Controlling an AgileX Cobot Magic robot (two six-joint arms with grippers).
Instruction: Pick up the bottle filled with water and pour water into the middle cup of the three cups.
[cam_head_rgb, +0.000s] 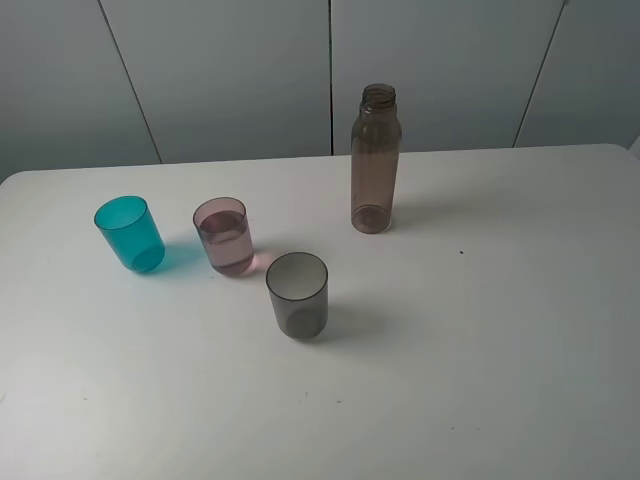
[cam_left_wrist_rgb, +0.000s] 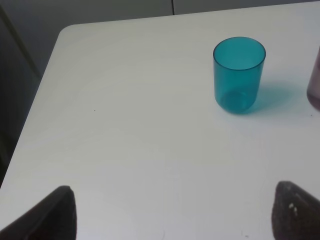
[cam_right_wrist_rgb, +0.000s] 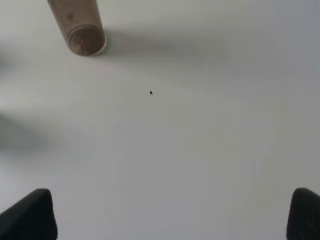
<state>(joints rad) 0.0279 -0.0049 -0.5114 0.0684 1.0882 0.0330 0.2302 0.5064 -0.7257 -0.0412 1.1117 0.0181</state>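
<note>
Standing upright, the bottle (cam_head_rgb: 374, 160) sits at two o'clock from the water-holding middle cup (cam_head_rgb: 224, 236); both grippers (cam_left_wrist_rgb: 167, 210) (cam_right_wrist_rgb: 172, 212) hover spread apart, empty.

The light is bright, soft and even on my white desk (cam_head_rgb: 480, 380), with no harsh glare. Shadows are faint and fall to the right of the bottle (cam_head_rgb: 374, 160) and the grey cup (cam_head_rgb: 297, 295); the teal cup (cam_head_rgb: 130, 233) casts a teal-tinted one. The high view is sharp. My right wrist view looks soft, the bottle's base blurred, and my fingertips (cam_right_wrist_rgb: 30, 215) are dark, unfocused shapes.
</note>
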